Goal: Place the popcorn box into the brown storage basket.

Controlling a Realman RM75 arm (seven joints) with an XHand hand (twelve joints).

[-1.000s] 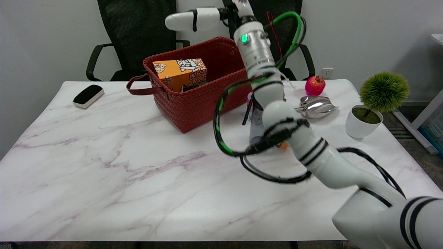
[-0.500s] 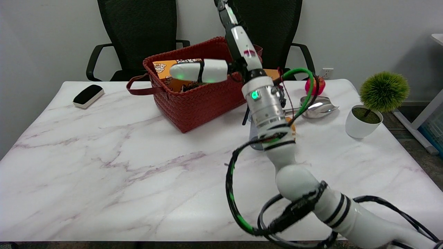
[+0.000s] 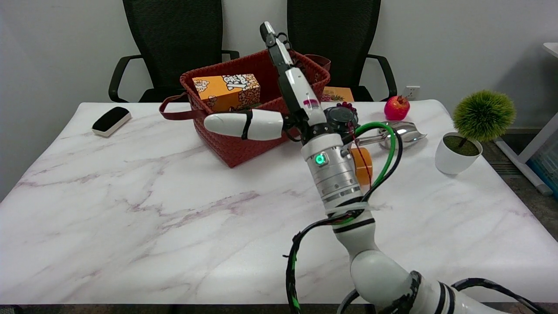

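Note:
The orange popcorn box [image 3: 227, 91] lies inside the brown woven storage basket [image 3: 244, 131] at the back of the table, its top showing above the rim. My right hand [image 3: 285, 98] hangs in front of the basket's right part, edge-on to the camera. Its fingers [image 3: 272, 41] stretch up and the thumb [image 3: 242, 124] sticks out to the left across the basket's front wall. Nothing is in the hand, which is clear of the box.
A black-and-white eraser [image 3: 111, 121] lies at the far left. Behind my arm stand an orange jar [image 3: 362, 165] and a black-lidded bottle [image 3: 342, 117]. A red pomegranate [image 3: 396, 107], a metal spoon [image 3: 399, 132] and a potted green plant [image 3: 473, 131] are on the right.
My right arm has pulled back toward the near side and lowered. The hand has come down from above the basket to in front of it. The popcorn box stayed in the basket.

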